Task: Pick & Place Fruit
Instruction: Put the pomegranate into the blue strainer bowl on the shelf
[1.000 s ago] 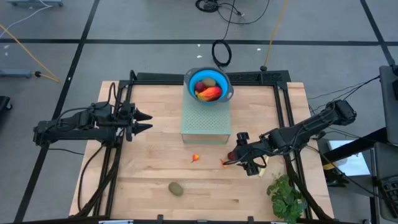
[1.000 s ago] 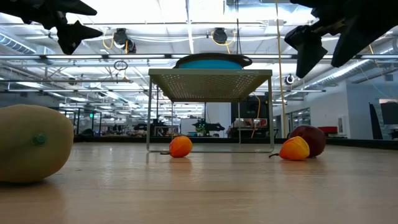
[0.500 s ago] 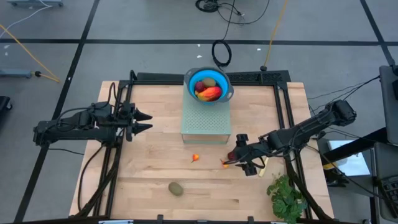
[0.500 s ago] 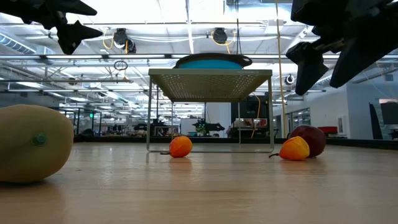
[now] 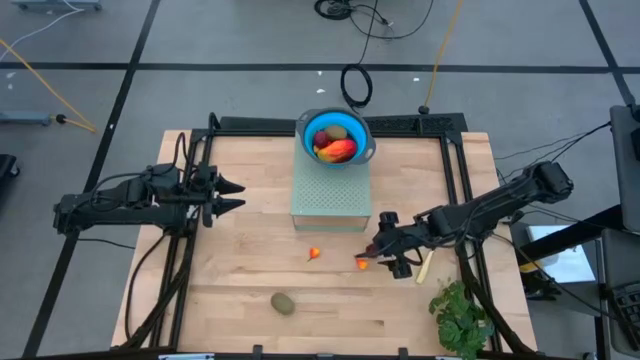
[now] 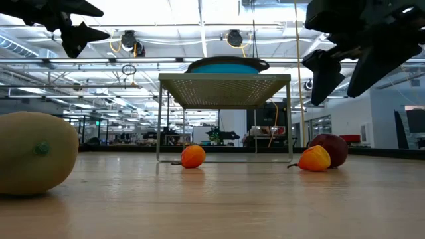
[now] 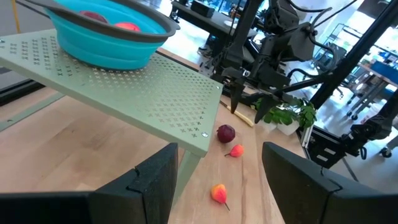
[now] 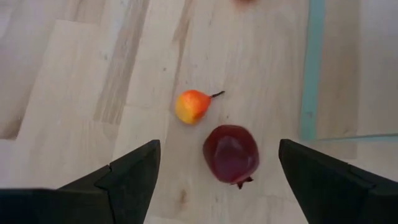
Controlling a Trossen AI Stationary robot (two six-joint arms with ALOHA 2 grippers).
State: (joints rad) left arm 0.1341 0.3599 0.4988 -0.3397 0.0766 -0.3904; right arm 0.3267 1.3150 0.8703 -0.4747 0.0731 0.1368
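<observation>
Fruit still out on the table lies near the green perforated stand (image 5: pixel 331 195): a dark red round fruit (image 8: pixel 231 153) and a small orange piece (image 8: pixel 192 106) just off its right front corner. The right gripper (image 5: pixel 386 252) has crept in over them, fingers spread wider and empty, so a grasp looks imminent. The left gripper (image 5: pixel 227 196) waits left of the stand, fingers parted, empty. No readable writing.
</observation>
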